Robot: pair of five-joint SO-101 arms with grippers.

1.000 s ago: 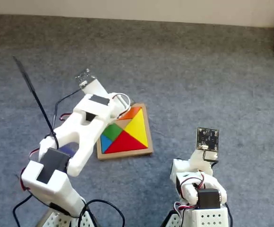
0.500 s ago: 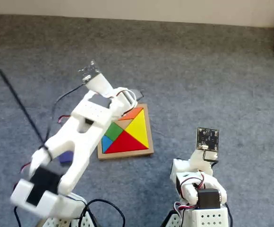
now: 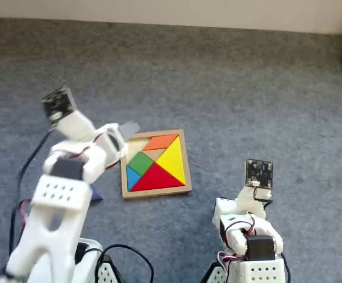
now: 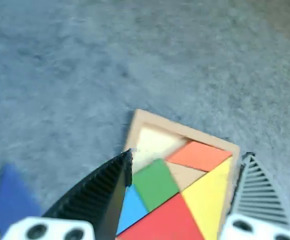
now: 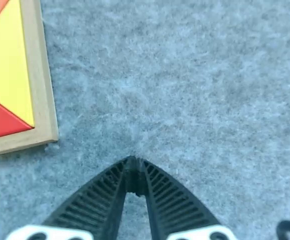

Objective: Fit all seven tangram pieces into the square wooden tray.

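The square wooden tray (image 3: 186, 165) lies on the grey carpet. It holds orange (image 3: 161, 141), yellow (image 3: 172, 159), red (image 3: 156, 177), green (image 3: 140, 163) and light blue (image 3: 132, 177) pieces. Its far-left corner (image 4: 152, 142) is bare wood. A dark blue piece (image 4: 7, 197) lies on the carpet left of the tray, partly under the left arm (image 3: 94, 196). My left gripper (image 4: 187, 155) hangs open above the tray's far-left part (image 3: 127, 130), holding nothing. My right gripper (image 5: 132, 165) is shut and empty, low over the carpet right of the tray's rim (image 5: 40, 75).
The right arm (image 3: 247, 230) sits folded at the near right. Open carpet surrounds the tray on the far and right sides. A pale wall edge runs along the back.
The left arm has swung back and to the left off the tray, uncovering its far-left corner. The right arm has kept still.
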